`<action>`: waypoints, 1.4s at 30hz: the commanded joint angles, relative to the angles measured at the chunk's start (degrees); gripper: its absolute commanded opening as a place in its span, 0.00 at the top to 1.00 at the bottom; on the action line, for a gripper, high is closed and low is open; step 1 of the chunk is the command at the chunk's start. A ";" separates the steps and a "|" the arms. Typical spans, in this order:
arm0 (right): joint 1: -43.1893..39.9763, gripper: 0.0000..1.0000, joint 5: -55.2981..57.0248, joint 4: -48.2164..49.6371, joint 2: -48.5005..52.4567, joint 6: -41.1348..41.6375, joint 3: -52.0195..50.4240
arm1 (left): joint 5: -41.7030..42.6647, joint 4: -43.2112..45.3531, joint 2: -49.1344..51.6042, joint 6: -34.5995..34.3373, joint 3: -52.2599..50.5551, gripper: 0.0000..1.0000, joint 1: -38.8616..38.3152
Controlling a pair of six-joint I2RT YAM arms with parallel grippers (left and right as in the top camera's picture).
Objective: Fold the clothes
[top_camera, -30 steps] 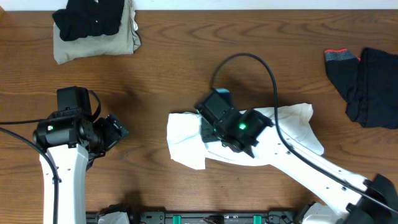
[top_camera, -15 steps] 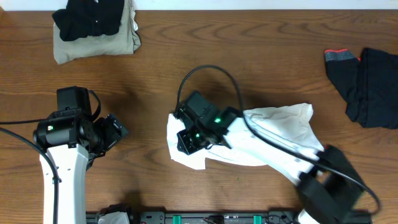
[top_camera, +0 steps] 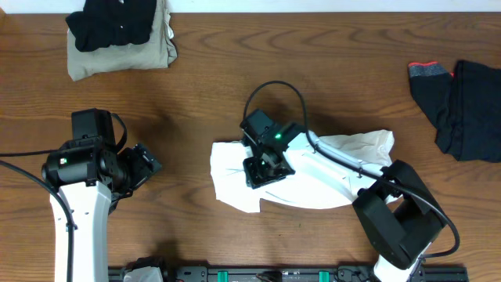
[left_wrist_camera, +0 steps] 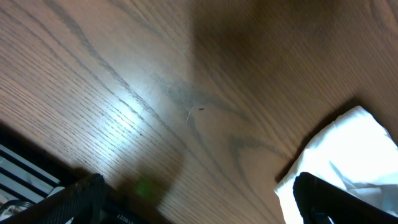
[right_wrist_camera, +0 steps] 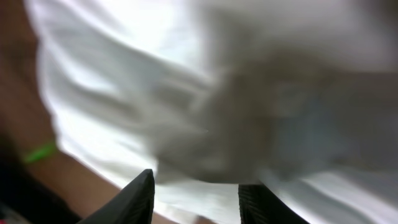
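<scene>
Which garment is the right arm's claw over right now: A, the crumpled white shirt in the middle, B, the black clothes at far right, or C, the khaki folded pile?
A: the right claw sits over the crumpled white cloth shirt, which fills its wrist view.

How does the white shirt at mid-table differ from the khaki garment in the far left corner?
The thin white shirt lies crumpled and spread out; the khaki cloth garment is folded compactly. The shirt has nothing stacked on it; the khaki garment carries a black garment. Both are cloth on the wooden table.
</scene>
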 commanded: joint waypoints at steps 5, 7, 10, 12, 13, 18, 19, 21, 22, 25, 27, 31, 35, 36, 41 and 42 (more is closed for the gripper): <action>-1.11 0.58 7.98 -2.27 0.33 0.94 0.04 | -0.68 -0.15 -0.33 -0.11 -0.72 0.02 0.24; -1.18 0.67 12.52 -4.04 0.24 5.57 0.13 | -0.68 -0.17 -0.33 -0.09 -0.72 0.02 0.24; -1.40 0.86 11.78 -4.79 -1.18 6.88 1.25 | -0.68 -0.13 -0.33 -0.11 -0.72 0.02 0.24; -1.38 0.89 11.63 -5.18 -3.15 7.06 2.73 | -0.68 -0.11 -0.33 -0.11 -0.72 0.02 0.24; -1.38 0.89 12.20 -5.60 -4.44 7.34 3.78 | -0.70 -0.11 -0.33 -0.11 -0.72 0.02 0.24; -1.42 0.71 13.16 -4.50 -10.97 6.54 8.83 | -0.70 -0.07 -0.33 -0.11 -0.72 0.02 0.24; -1.42 0.69 13.11 -3.80 -11.76 5.92 9.44 | -0.68 0.07 -0.33 -0.11 -0.72 0.02 0.24; -1.42 0.63 13.09 -1.01 -13.00 4.39 10.08 | -0.68 0.33 -0.31 -0.11 -0.72 0.02 0.24; -1.42 0.62 13.16 0.66 -13.09 3.61 10.08 | -0.68 0.50 -0.31 -0.11 -0.72 0.02 0.24; -1.42 0.63 12.61 4.02 -11.13 2.14 10.05 | -0.68 0.87 -0.31 -0.13 -0.72 0.02 0.24; -1.38 0.66 11.28 4.20 -8.85 2.14 10.05 | -0.68 0.87 -0.31 -0.11 -0.72 0.02 0.24; -1.38 0.67 8.70 3.96 -3.26 3.43 10.05 | -0.68 0.59 -0.31 -0.11 -0.76 0.02 0.24; -1.40 0.71 8.55 3.48 2.36 3.43 10.05 | -0.68 0.66 -0.13 -0.11 -0.83 0.02 0.24; -1.42 0.72 8.94 3.21 3.32 3.45 10.05 | -0.68 0.63 -0.02 -0.11 -0.83 0.02 0.24; -1.51 0.71 15.80 0.79 5.46 5.81 10.05 | -0.68 0.50 0.76 -0.11 -0.83 0.02 0.24; -1.51 0.70 16.83 0.33 5.44 5.81 10.08 | -0.68 0.52 0.87 -0.11 -0.83 0.02 0.24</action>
